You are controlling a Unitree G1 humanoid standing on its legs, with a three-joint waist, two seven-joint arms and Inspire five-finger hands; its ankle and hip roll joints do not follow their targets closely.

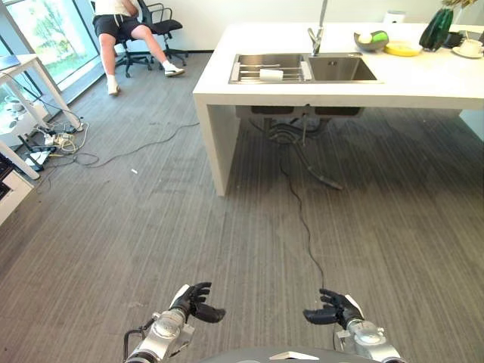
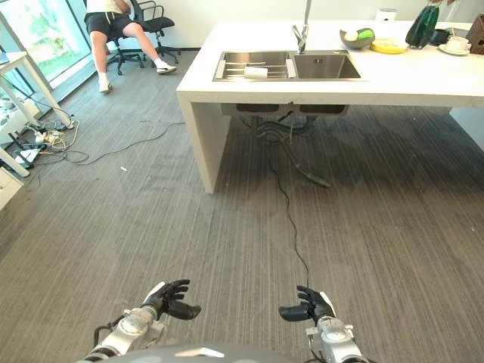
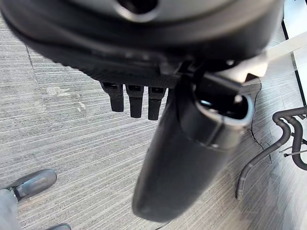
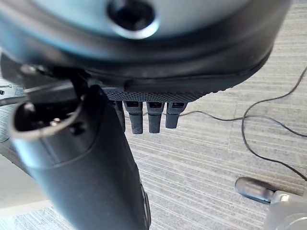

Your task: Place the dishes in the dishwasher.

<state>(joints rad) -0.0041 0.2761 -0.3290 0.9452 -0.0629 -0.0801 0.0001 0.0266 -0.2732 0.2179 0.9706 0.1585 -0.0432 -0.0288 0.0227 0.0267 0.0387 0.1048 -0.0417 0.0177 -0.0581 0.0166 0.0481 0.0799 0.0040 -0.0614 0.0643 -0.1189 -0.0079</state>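
Your left hand (image 1: 195, 301) and right hand (image 1: 333, 308) hang empty with relaxed fingers, while the dishes, a yellow plate (image 1: 403, 49) and bowl (image 1: 370, 41), sit far ahead on the counter (image 1: 423, 79), too small to read their orientation.

Silver-grey arms end in a dark left hand (image 1: 195, 301) and right hand (image 1: 334, 308), backs white-covered

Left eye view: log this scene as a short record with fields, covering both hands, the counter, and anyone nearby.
left hand: low over the carpet, fingers relaxed, holding nothing
right hand: low over the carpet, fingers relaxed, holding nothing
counter: white island ahead, far from both hands
sink: steel double basin with faucet
dishes on counter: bowl, yellow plate, cup on saucer
person: seated on an office chair, far left
dishwasher: cannot tell where it is
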